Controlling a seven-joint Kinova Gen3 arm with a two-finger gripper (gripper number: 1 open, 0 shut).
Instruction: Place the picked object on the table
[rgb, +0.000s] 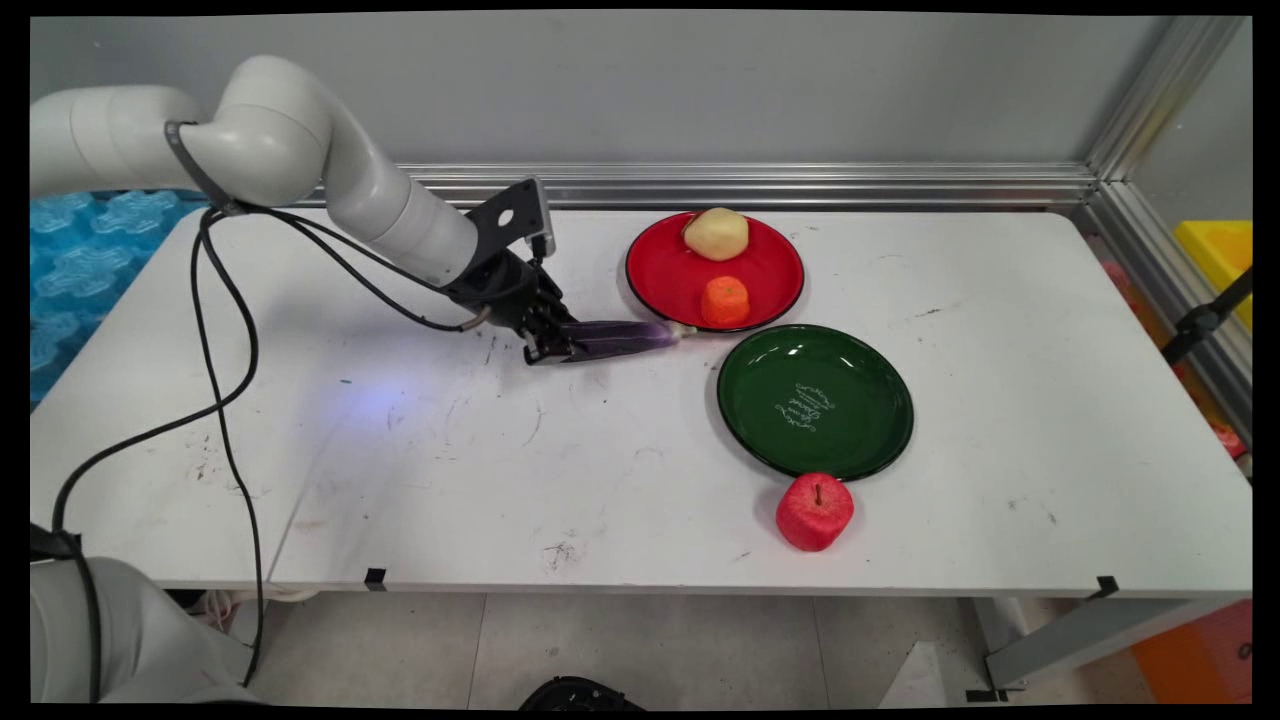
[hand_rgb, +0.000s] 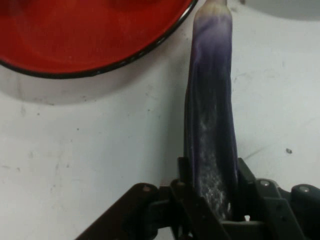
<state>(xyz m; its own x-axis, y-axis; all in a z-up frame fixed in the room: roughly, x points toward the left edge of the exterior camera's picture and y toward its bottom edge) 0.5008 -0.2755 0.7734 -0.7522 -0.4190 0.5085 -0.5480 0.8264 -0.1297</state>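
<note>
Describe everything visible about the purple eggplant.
The eggplant is long, slim and dark purple, with a glossy skin paling toward the tip. It lies lengthwise on the white table, clamped at one end by the gripper, its fingers pressing both sides. Its free tip points at the gap between the red plate and green plate.

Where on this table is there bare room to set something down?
Free: the white table right of the green plate, and the near left, in front of the gripper. Crowded: around the red plate, eggplant and apple.
</note>
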